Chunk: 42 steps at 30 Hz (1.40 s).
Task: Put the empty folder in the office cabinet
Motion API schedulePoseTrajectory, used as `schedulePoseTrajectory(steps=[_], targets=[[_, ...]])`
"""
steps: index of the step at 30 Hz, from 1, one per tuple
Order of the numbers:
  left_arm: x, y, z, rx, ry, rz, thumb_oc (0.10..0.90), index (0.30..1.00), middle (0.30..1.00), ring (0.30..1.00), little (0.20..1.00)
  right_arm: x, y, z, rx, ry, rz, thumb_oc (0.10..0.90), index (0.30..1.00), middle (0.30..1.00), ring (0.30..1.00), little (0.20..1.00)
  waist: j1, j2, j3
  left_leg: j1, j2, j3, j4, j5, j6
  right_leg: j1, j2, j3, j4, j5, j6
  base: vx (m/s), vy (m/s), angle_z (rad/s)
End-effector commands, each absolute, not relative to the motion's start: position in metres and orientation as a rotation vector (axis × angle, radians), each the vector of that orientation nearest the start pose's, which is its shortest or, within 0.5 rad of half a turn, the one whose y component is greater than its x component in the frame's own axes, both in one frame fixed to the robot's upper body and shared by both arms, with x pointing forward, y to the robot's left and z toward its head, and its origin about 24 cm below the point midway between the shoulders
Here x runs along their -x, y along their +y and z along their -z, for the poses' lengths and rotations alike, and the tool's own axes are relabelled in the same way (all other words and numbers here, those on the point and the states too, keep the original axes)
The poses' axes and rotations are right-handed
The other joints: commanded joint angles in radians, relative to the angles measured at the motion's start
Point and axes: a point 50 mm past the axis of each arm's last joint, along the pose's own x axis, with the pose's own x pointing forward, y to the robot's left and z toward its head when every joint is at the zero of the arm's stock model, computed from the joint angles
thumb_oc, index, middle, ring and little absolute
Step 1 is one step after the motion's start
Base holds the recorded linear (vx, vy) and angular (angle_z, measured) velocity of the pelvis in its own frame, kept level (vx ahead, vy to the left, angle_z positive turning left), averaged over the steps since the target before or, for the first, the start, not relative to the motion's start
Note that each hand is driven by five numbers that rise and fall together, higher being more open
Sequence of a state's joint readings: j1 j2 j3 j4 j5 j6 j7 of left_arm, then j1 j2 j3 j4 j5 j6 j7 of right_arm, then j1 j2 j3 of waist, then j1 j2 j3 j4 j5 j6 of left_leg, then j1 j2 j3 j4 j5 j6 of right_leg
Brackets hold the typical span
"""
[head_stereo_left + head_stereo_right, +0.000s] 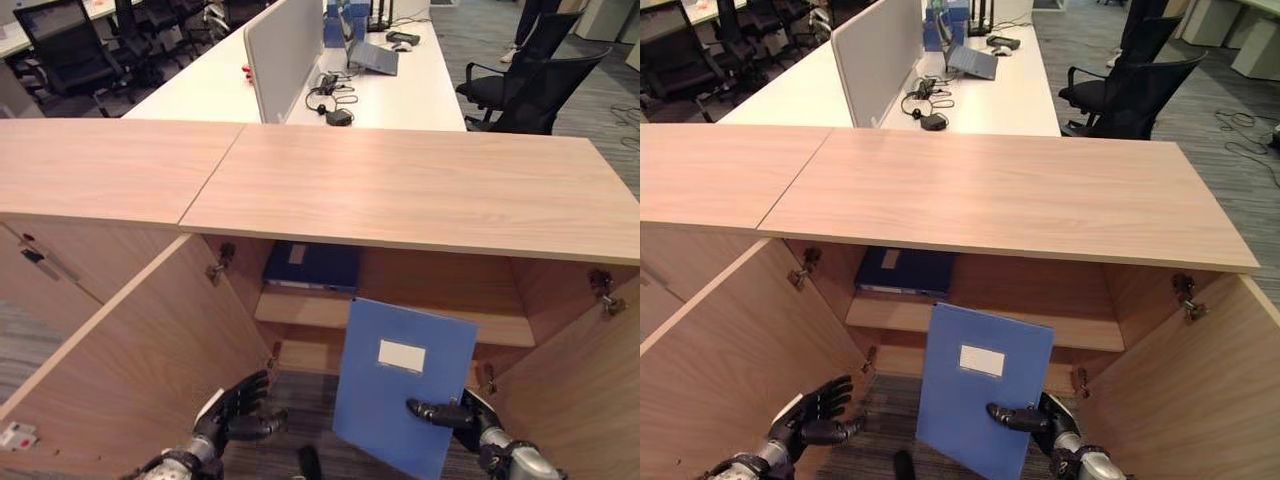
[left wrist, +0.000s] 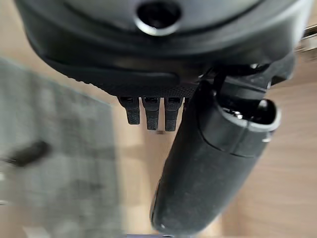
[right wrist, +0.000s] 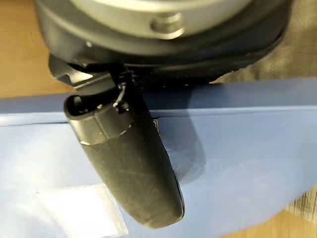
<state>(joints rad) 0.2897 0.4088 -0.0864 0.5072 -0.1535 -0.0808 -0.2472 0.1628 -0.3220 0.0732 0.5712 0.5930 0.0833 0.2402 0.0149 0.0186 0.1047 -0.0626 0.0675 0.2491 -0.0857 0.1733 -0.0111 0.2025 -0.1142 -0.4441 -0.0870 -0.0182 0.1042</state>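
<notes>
Open light-wood office cabinet [image 1: 420,190] — the right hand [image 1: 470,413] pinches a flat blue folder with a white label [image 1: 400,385], upright at its mouth; at nine o'clock, the left hand [image 1: 232,410] hangs loosely spread, empty.

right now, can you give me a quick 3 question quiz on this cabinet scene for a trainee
1. True or false: the right robot hand pinches the blue folder.
2. Which is the left robot hand doing? A) gripping the folder B) open, holding nothing C) pulling the cabinet door
3. What lies on the shelf inside the open cabinet?

Key
1. True; its thumb lies across the cover.
2. B.
3. A dark blue binder, lying flat.
</notes>
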Motion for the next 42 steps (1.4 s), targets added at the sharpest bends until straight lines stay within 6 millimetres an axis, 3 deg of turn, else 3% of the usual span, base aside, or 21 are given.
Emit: schedulePoseTrajectory(steps=[1,2,8,12,18,23,24,26,27,29,31,32,36,38,42], targets=[[-0.159,0.256,0.077,-0.243,0.602,0.123,0.800,0.900,0.900,0.900,0.900,-0.217,-0.225,0.060,-0.540,0.371,0.112,0.400,0.300,0.300,0.300,0.300,0.019,-0.015,0.030,0.155,0.015,-0.048,-0.002,-0.184,-0.068,-0.046,-0.012,0.078,0.000,-0.056,0.029,0.00,-0.018,0.22],[-0.152,0.253,0.090,-0.248,0.661,0.107,0.800,0.900,0.900,0.900,0.900,-0.228,-0.228,0.059,-0.671,0.313,0.247,0.400,0.300,0.300,0.300,0.300,0.029,-0.009,0.040,0.139,0.014,-0.056,-0.002,-0.181,-0.069,-0.054,-0.011,0.071,0.000,-0.058,0.028,-0.01,-0.019,0.18],[-0.151,0.242,0.099,-0.259,0.693,0.125,0.800,0.900,0.900,0.900,0.900,-0.266,-0.235,0.041,-0.878,0.183,0.408,0.400,0.300,0.300,0.300,0.300,0.063,0.006,0.071,0.099,0.012,-0.077,-0.002,-0.168,-0.073,-0.082,-0.007,0.053,0.000,-0.063,0.024,-0.02,-0.029,0.16],[-0.160,0.234,0.099,-0.296,0.679,0.167,0.800,0.900,0.900,0.900,0.900,-0.303,-0.265,0.003,-1.017,0.007,0.548,0.400,0.300,0.300,0.300,0.300,0.101,0.034,0.104,0.045,0.010,-0.101,-0.002,-0.155,-0.077,-0.127,-0.004,0.035,0.009,-0.070,0.018,-0.02,-0.033,0.23],[-0.166,0.234,0.096,-0.324,0.666,0.192,0.800,0.900,0.900,0.900,0.900,-0.336,-0.315,-0.071,-1.150,-0.276,0.657,0.400,0.300,0.300,0.300,0.300,0.142,0.074,0.143,-0.037,0.016,-0.118,0.012,-0.137,-0.079,-0.223,-0.020,0.015,0.071,-0.094,0.013,0.00,-0.035,0.12],[-0.175,0.241,0.092,-0.333,0.648,0.161,0.800,0.900,0.900,0.900,0.900,-0.343,-0.357,-0.125,-1.177,-0.405,0.735,0.400,0.300,0.300,0.300,0.300,0.169,0.099,0.156,-0.131,0.020,-0.141,0.086,-0.168,-0.089,-0.322,-0.049,0.023,0.163,-0.144,0.010,0.02,-0.035,0.16],[-0.176,0.240,0.091,-0.331,0.644,0.162,0.800,0.900,0.900,0.900,0.900,-0.343,-0.359,-0.127,-1.176,-0.409,0.734,0.400,0.300,0.300,0.300,0.300,0.170,0.100,0.156,-0.138,0.019,-0.142,0.090,-0.169,-0.089,-0.329,-0.051,0.023,0.169,-0.147,0.010,0.02,-0.013,0.16],[-0.177,0.245,0.090,-0.330,0.640,0.144,0.800,0.900,0.900,0.900,0.900,-0.339,-0.381,-0.159,-1.160,-0.479,0.761,0.400,0.300,0.300,0.300,0.300,0.181,0.117,0.153,-0.175,0.019,-0.139,0.106,-0.172,-0.092,-0.379,-0.068,0.027,0.210,-0.156,0.011,0.03,0.006,0.11],[-0.178,0.244,0.089,-0.327,0.637,0.145,0.800,0.900,0.900,0.900,0.900,-0.339,-0.382,-0.161,-1.158,-0.482,0.761,0.400,0.300,0.300,0.300,0.300,0.183,0.119,0.152,-0.180,0.019,-0.138,0.108,-0.173,-0.091,-0.385,-0.069,0.028,0.215,-0.158,0.011,0.02,0.000,0.09],[-0.180,0.245,0.086,-0.316,0.617,0.139,0.800,0.900,0.900,0.900,0.900,-0.334,-0.398,-0.191,-1.139,-0.544,0.767,0.400,0.300,0.300,0.300,0.300,0.197,0.140,0.154,-0.221,0.017,-0.130,0.131,-0.177,-0.094,-0.446,-0.084,0.039,0.259,-0.168,0.012,0.01,-0.004,0.04],[-0.181,0.245,0.084,-0.303,0.608,0.135,0.800,0.900,0.900,0.900,0.900,-0.333,-0.401,-0.203,-1.131,-0.566,0.762,0.400,0.300,0.300,0.300,0.300,0.201,0.147,0.156,-0.237,0.016,-0.128,0.140,-0.179,-0.095,-0.468,-0.090,0.041,0.279,-0.172,0.012,-0.01,-0.001,0.03],[-0.183,0.245,0.082,-0.284,0.595,0.136,0.800,0.900,0.900,0.900,0.900,-0.328,-0.411,-0.226,-1.105,-0.616,0.764,0.400,0.300,0.300,0.300,0.300,0.206,0.165,0.162,-0.273,0.014,-0.125,0.171,-0.188,-0.096,-0.522,-0.108,0.053,0.334,-0.186,0.010,-0.01,0.002,0.14],[-0.185,0.246,0.079,-0.312,0.586,0.156,0.800,0.900,0.900,0.900,0.900,-0.320,-0.421,-0.256,-1.105,-0.681,0.783,0.400,0.300,0.300,0.300,0.300,0.212,0.192,0.163,-0.332,0.005,-0.120,0.219,-0.203,-0.098,-0.609,-0.135,0.077,0.410,-0.208,0.009,-0.01,0.020,0.11],[-0.188,0.245,0.076,-0.285,0.568,0.149,0.800,0.900,0.900,0.900,0.900,-0.315,-0.424,-0.280,-1.081,-0.727,0.775,0.400,0.300,0.300,0.300,0.300,0.215,0.208,0.162,-0.379,-0.001,-0.111,0.250,-0.212,-0.098,-0.679,-0.157,0.096,0.476,-0.221,0.010,-0.02,0.033,0.07],[-0.190,0.243,0.073,-0.239,0.551,0.152,0.800,0.900,0.900,0.900,0.900,-0.312,-0.423,-0.305,-1.029,-0.763,0.755,0.400,0.300,0.300,0.300,0.300,0.218,0.222,0.157,-0.424,-0.008,-0.105,0.277,-0.219,-0.098,-0.749,-0.174,0.118,0.534,-0.240,0.008,-0.01,0.017,-0.03]])
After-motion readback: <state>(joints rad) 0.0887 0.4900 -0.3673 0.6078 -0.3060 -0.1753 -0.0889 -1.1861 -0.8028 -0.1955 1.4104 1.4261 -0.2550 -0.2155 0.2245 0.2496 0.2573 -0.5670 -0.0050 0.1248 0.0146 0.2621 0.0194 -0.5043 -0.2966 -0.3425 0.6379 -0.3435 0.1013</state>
